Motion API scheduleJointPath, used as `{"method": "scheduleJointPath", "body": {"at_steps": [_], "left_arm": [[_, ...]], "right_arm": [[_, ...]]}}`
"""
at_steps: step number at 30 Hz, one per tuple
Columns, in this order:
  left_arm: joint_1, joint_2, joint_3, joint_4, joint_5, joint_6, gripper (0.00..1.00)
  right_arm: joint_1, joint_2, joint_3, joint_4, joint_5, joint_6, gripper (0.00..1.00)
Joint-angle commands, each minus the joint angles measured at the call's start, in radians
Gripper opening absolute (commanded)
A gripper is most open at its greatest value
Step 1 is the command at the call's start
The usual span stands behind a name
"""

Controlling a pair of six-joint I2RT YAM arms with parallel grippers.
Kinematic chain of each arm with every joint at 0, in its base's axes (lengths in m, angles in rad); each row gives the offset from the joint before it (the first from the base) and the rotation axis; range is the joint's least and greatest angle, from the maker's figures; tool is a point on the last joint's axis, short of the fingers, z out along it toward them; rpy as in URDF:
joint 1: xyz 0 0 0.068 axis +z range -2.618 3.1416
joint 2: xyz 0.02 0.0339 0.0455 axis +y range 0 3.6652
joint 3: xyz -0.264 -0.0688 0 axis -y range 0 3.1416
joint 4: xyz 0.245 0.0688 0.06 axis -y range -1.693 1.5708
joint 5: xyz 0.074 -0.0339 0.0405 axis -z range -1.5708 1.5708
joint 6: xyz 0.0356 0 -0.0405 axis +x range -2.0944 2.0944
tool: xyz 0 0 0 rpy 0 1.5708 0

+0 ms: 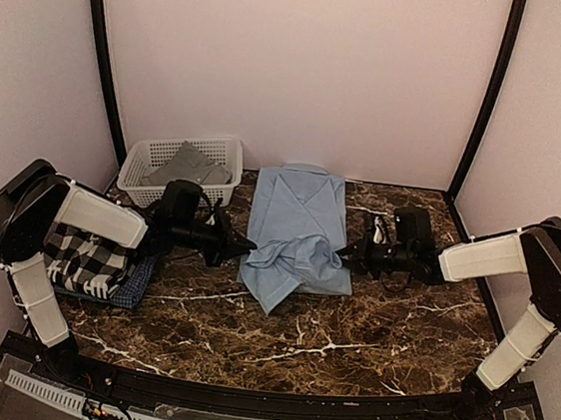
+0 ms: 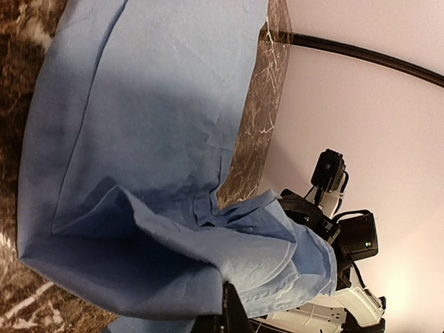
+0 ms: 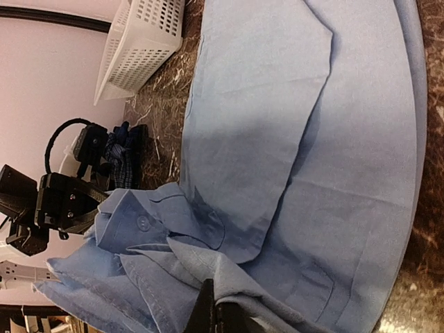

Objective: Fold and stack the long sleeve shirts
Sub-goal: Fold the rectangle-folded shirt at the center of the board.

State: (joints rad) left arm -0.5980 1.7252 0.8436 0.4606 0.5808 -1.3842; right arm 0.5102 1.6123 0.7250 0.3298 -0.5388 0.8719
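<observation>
Light blue shirt (image 1: 295,212): lay on the tabletop (image 1: 368,330), centre, nearer the far edge. Left pincer (image 1: 241,249) and right pincer (image 1: 347,259) each clamped tight on its bunched near end.

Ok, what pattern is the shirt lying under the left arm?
Black-and-white checks; that checked shirt shows best in the top view.

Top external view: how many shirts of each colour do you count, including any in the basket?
light blue shirt: 1
black-and-white checked shirt: 1
dark blue fine-checked shirt: 1
grey shirt, in the white basket: 1
Total: 4
</observation>
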Motion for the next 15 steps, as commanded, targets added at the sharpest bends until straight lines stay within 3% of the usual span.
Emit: {"method": "scheduleJointPath", "body": {"at_steps": [1,8,15], "left_arm": [[0.06,0.078,0.108,-0.013,0.051,0.044,0.0],[0.102,0.257,0.26,-0.023,0.083,0.074,0.0],[0.113,0.29,0.268,-0.01,0.061,0.075,0.0]], "right_arm": [[-0.047,0.111,0.104,0.055,-0.049,-0.028,0.0],[-0.101,0.268,0.224,0.055,-0.042,-0.04,0.0],[-0.119,0.323,0.282,0.053,-0.046,-0.044,0.0]]}}
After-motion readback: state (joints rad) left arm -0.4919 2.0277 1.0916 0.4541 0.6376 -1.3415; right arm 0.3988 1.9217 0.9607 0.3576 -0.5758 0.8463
